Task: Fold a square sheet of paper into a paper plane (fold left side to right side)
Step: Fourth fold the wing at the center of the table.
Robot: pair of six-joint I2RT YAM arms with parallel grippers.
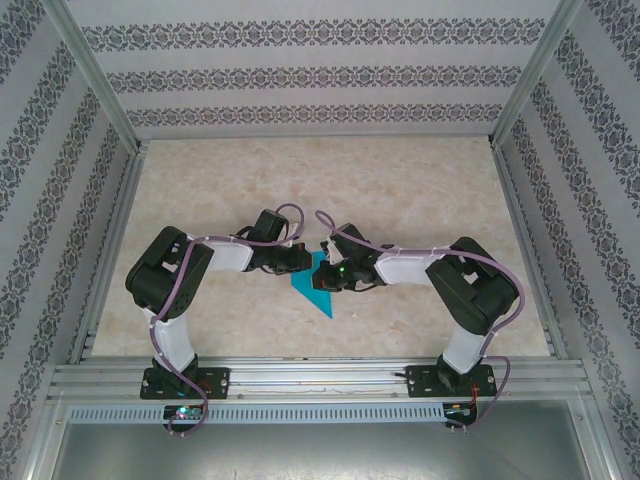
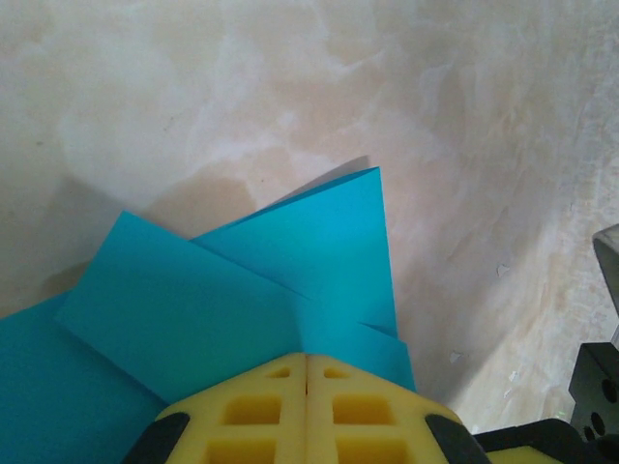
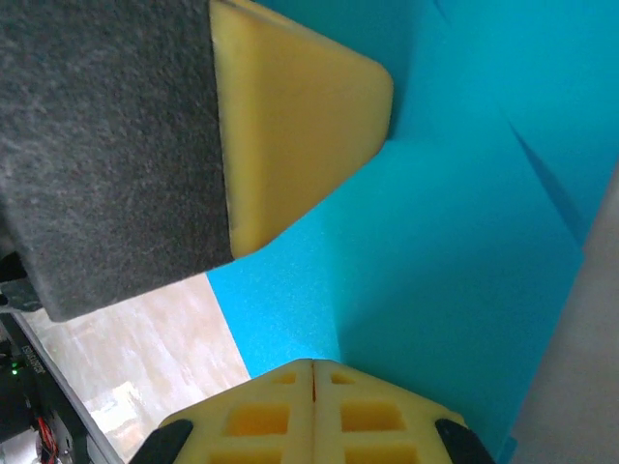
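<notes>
The teal-blue sheet of paper (image 1: pixel 320 295) lies folded into a pointed dart shape at the table's middle, tip toward the near edge. Overlapping flaps and creases show in the left wrist view (image 2: pixel 242 290). My left gripper (image 1: pixel 303 262) is shut, its yellow tips (image 2: pixel 307 356) set down on the paper where a crease ends. My right gripper (image 1: pixel 327 272) is shut too, tips (image 3: pixel 313 362) on the paper (image 3: pixel 464 242) at a crease, with the sheet rising darker to its right. The left gripper's yellow finger (image 3: pixel 290 126) sits close opposite. Whether paper is pinched between either pair of jaws cannot be made out.
The beige marbled table (image 1: pixel 400 190) is ringed by patterned walls and an aluminium frame (image 1: pixel 300 375) along the near edge. Both arms bend inward, their wrists nearly touching over the paper. A dark part of the right arm (image 2: pixel 600 377) shows at the left wrist view's edge.
</notes>
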